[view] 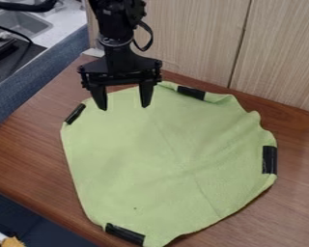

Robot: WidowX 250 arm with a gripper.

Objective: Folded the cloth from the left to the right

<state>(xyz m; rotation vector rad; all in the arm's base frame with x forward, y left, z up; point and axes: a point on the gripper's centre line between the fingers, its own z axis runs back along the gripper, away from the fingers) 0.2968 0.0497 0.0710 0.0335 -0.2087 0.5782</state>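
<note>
Light green cloth (163, 159) spread almost flat across the wooden surface (28, 144), rumpled along the far right edge, not yet folded. Hanging over the far left part of the cloth, gripper (123, 107) with fingers set wide and nothing between; contact with the fabric impossible to tell from this angle.

Probably still at the start, with a grasp on the left edge as the step in hand. For a good hold, shift left toward the far left black strip (75, 114), a likely firmer place to pinch than loose cloth. Go down until just brushing the surface, one finger on either side of the edge, then close gently; too high, and likely to shut on air; too hard, and likely to scrape the wood.

After the pinch, lift only a little, then carry in a low arc toward the right black strip (269, 159), slowly enough to avoid dragging the whole sheet along. Watch for bunching near the far black strip (191, 92). Lay down flat before letting go, then rise straight up.
</note>
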